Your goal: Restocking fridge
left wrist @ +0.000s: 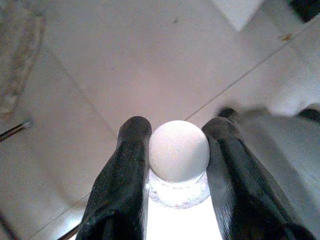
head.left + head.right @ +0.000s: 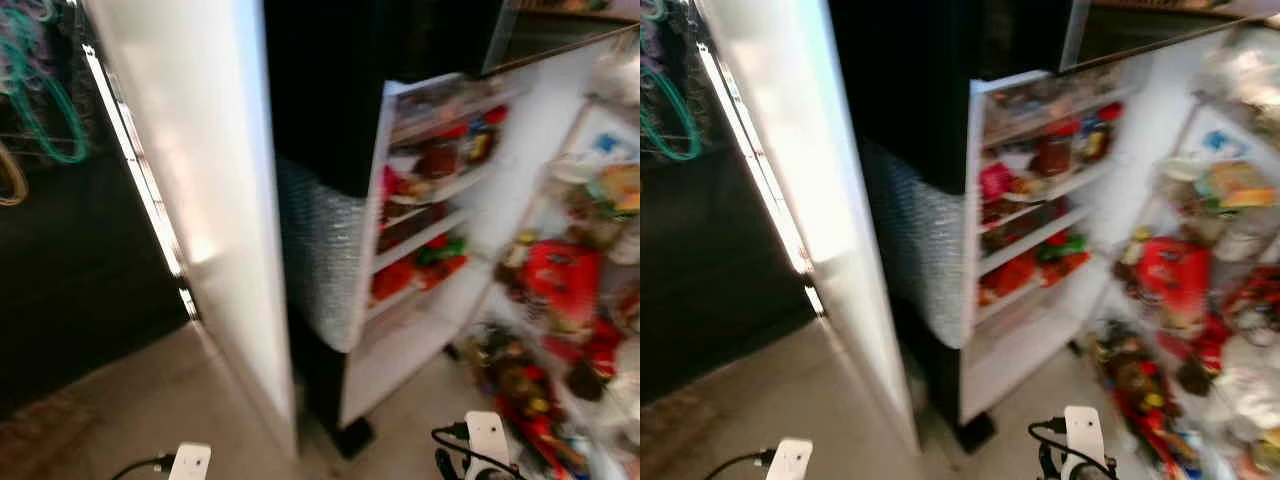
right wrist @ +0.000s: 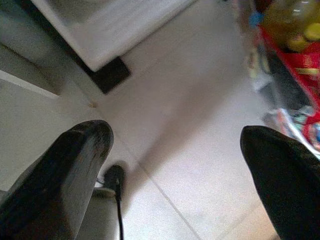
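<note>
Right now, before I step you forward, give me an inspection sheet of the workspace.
Surface: pale tiled floor, bare between fridge and rack.
Job's things: fridge door open, its shelves stocked; white-capped bottle held.
Clutter: packed rack of groceries on the right, blurred.
Grippers: left gripper shut on the bottle's neck; right gripper open over the floor.
Cables: black cable by the right wrist; green hoops hanging at left.
Surroundings: white panel left of the fridge, dark space beyond.
</note>
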